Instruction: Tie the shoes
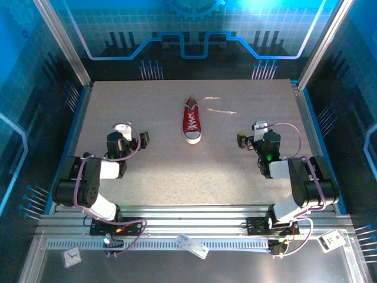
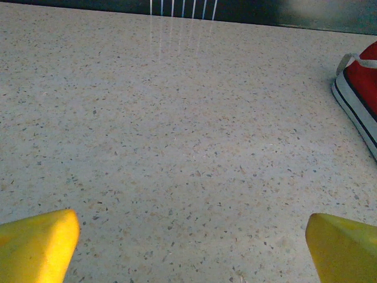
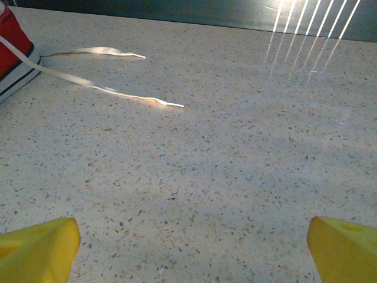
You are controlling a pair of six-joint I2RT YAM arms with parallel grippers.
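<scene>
Surface: speckled pale table (image 1: 153,183) inside blue-lit walls with circuit-style patterns; glare streaked its far edge in both wrist views.
Shoe: one red sneaker (image 1: 192,122) with a white sole lay at the middle of the table, toward the far side, with the white toe cap pointing near and the heel far.
Shoe, left wrist view: only a slice of the sneaker (image 2: 360,88) showed, cut off by the right border. A pale loop sat at its far end; lace or heel tab, I could not tell.
Shoe, right wrist view: a red-and-white corner (image 3: 13,56) was cut off at the left border.
Laces: two white laces (image 1: 219,110) trailed loose to the right of the shoe, flat on the table. They were clearer from the right wrist (image 3: 112,91), though glare washed out their tips.
Left gripper: (image 1: 133,132) stood left of the shoe and well apart from it; the yellow fingertips (image 2: 41,242) were spread wide, with bare table between them.
Right gripper: (image 1: 250,133) stood right of the shoe, near side of the lace ends, touching neither; its fingertips (image 3: 40,247) were equally wide apart, holding nothing.
Near shelf: a metal shelf (image 1: 235,259) carried small items too small to identify.
</scene>
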